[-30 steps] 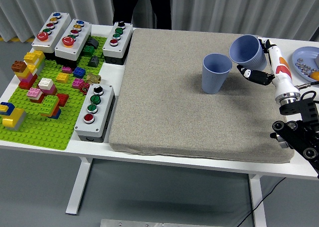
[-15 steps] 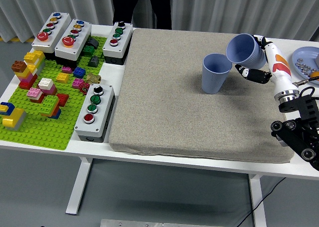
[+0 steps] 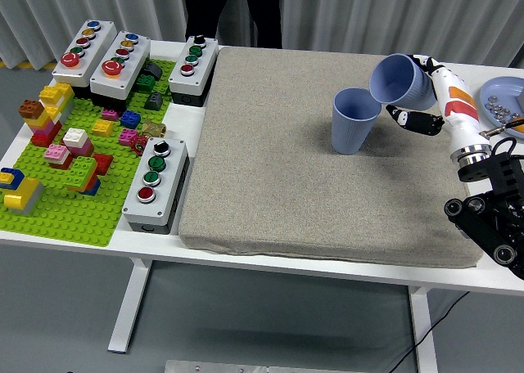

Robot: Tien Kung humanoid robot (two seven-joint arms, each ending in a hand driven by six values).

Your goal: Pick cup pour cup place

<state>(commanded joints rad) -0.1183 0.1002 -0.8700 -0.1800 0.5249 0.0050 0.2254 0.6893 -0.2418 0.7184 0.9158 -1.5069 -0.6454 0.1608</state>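
From my remote station, the right hand has its fingers wrapped around a tilted blue cup; the cup body hides most of the grasp, so I see only a black finger below it and parts of others above it. The left hand is outside my view. The held cup's mouth leans toward a second blue cup, upright on the grey fabric mat, just beside and below the fingers. I cannot make out either cup's contents. To the right of the hand, a blue plate is cut off at the edge. Well apart sit grey button boxes and a green brick baseplate on the white surface.
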